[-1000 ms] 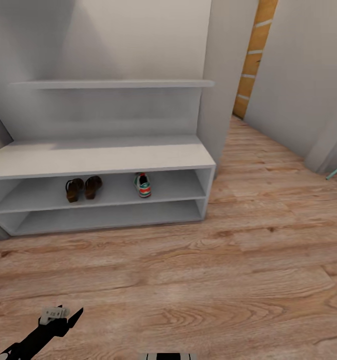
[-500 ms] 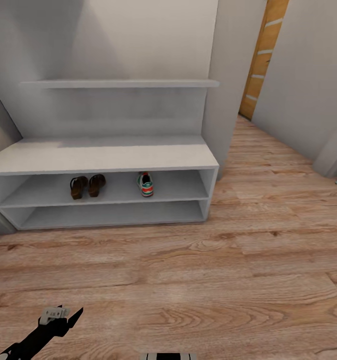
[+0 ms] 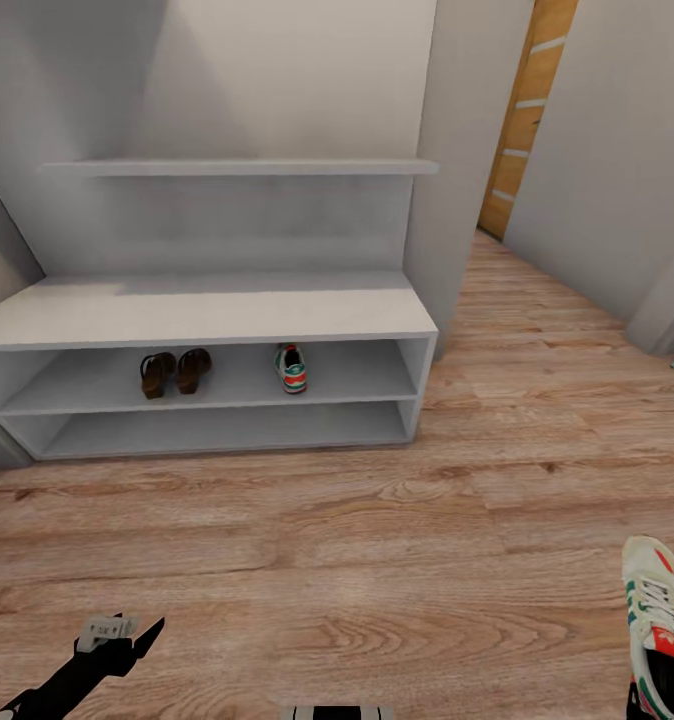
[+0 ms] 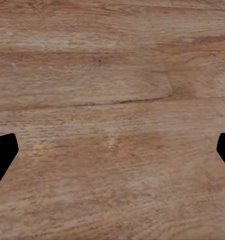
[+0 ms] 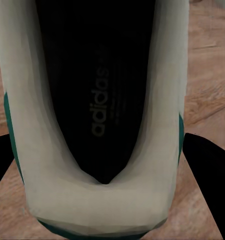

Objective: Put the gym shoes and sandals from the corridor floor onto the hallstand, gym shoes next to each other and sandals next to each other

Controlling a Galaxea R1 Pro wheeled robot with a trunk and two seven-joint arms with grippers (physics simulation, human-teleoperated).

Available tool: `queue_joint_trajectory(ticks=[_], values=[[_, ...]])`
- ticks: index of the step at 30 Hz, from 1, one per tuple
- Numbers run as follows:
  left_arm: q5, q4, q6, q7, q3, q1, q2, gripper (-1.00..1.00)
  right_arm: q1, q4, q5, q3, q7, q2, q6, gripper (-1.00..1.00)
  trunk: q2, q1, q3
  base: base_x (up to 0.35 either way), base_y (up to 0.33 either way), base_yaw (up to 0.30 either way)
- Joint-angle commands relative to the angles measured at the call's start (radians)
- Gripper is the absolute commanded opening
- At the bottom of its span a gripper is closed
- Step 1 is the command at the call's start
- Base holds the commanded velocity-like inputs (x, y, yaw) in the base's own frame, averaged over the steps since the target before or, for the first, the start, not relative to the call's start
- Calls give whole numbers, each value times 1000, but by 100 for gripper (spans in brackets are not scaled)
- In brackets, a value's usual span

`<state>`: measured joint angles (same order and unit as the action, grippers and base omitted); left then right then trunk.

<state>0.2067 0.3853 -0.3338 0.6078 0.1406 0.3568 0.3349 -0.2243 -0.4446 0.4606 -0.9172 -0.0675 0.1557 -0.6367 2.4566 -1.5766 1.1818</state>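
The white hallstand (image 3: 207,312) stands against the wall. On its upper open shelf the two brown sandals (image 3: 175,372) lie side by side, and one gym shoe (image 3: 290,368) sits apart to their right. The other gym shoe (image 3: 660,620) is at the lower right of the head view, toe pointing away. In the right wrist view its heel and dark insole (image 5: 100,100) sit between the black fingers (image 5: 207,170) of my right gripper (image 5: 105,160), shut on it. My left gripper (image 3: 127,632) hangs low on the left, open (image 4: 112,155) over bare corridor floor (image 4: 112,100).
A white wall panel (image 3: 467,150) rises right of the hallstand, and a corridor with an orange door (image 3: 522,120) runs behind it. A grey wall (image 3: 617,150) closes the right side. Wood floor (image 3: 377,520) stretches between me and the hallstand.
The gym shoe has risen into the head view at the lower right. The camera swung slightly left a second ago and has held still since. The left arm has not moved.
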Motion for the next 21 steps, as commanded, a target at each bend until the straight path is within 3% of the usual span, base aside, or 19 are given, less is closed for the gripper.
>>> queue_joint_trajectory(ticks=[1, 3, 6, 7, 8, 9, 12, 13, 14, 15, 16, 18, 21], values=[[7, -1, 2, 9, 3, 1, 0, 100, -1, 1, 4, 4, -5, -6, -5, -100, 0, 0, 1, 0, 0, 0], [7, -2, 2, 9, 4, 1, -2, 100, -1, 0, 5, 51, -6, -27, -5, -100, 0, 0, 1, 0, 0, 0], [7, -2, 2, 9, 4, 1, -2, 100, -1, 0, 4, 78, -5, -38, -5, -100, 0, 0, 1, 0, 0, 0], [5, -3, 2, 9, 4, 1, -2, 100, -1, -1, 4, 116, -4, -57, -5, -100, 0, 0, 1, 0, 0, 0], [5, -3, 2, 9, 4, 1, -2, 100, -1, -1, 4, 122, -4, -61, -5, -100, 0, 0, 1, 0, 0, 0], [5, -5, 2, 9, 5, 1, -1, 100, -2, -3, 4, 176, -4, -82, -3, -100, 0, 0, 1, 0, 0, 0], [5, -6, 2, 9, 5, 1, 0, 100, -3, -3, 4, 202, -5, -91, -4, -100, 0, 0, 1, 0, 0, 0], [6, -18, 1, 9, 5, 1, 1, 100, -4, -2, 4, 269, -3, -114, -3, -100, 0, 0, 1, 0, 0, 0], [5, -19, 1, 9, 5, 0, 1, 100, -4, -2, 4, 287, -3, -117, -2, -100, 0, 0, 1, 0, 0, 0], [6, -32, 1, 9, 5, -1, 1, 100, -7, -4, 3, 378, -4, -142, 0, -100, 0, 0, 1, 0, 0, 0], [6, -38, 1, 9, 5, -1, 1, 100, -17, -4, 4, 403, -4, -157, 1, -100, 0, 0, 1, 0, 0, 0], [6, -42, 1, 9, 5, -1, 1, 100, -43, -4, 4, 426, -4, -181, 6, -100, 0, 0, 1, 0, 0, 0], [6, -45, 1, 9, 5, -1, 1, 100, -58, -4, 4, 435, -4, -196, 14, -100, 0, 0, 1, 0, 0, 0]])
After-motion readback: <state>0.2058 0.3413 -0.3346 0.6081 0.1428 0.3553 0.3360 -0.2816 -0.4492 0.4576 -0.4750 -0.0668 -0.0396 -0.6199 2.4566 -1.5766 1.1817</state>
